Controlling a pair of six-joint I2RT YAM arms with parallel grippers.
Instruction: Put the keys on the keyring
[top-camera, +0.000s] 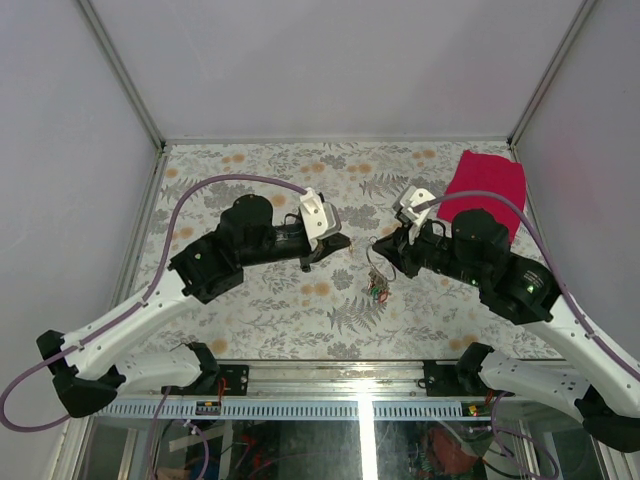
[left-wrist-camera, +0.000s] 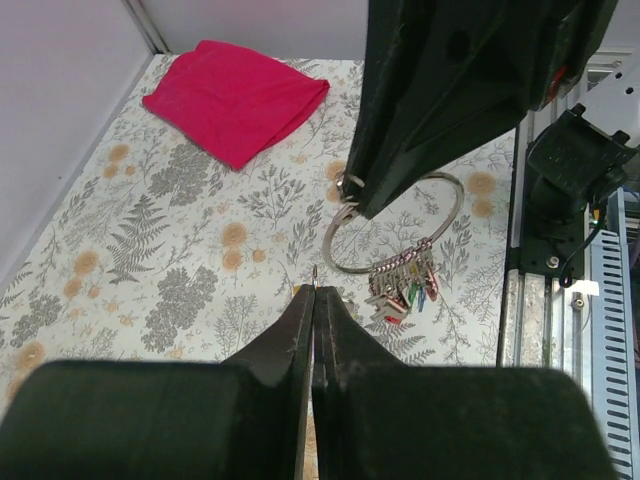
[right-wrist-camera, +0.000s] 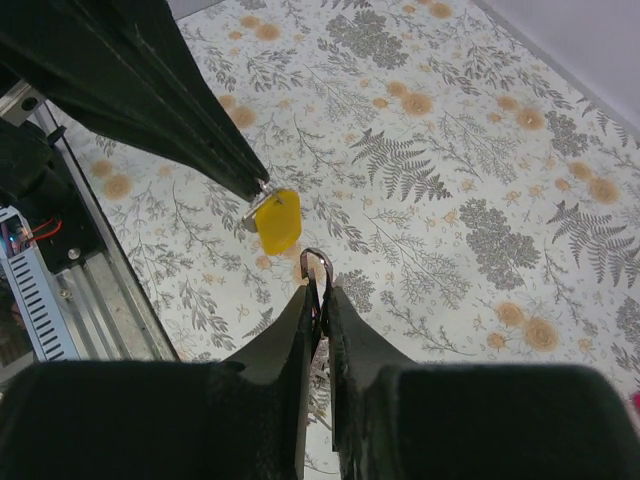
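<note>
White walls enclose a floral table (top-camera: 270, 320). The left fingers (left-wrist-camera: 313, 302) are pressed together on a yellow key (right-wrist-camera: 278, 222), which hangs just below their tips. Facing them and close by, the right fingers (right-wrist-camera: 317, 297) are clamped near their tips on the ring (left-wrist-camera: 340, 264). More keys (left-wrist-camera: 402, 290) dangle from it below those fingers, and a red cloth (left-wrist-camera: 235, 95) lies well beyond. The key looks light and rigid, best pinched by its plastic head with the hole left free. The ring is probably thin, springy, slick wire, so it wants a firm grip near its split, and the hanging bunch may swing.
</note>
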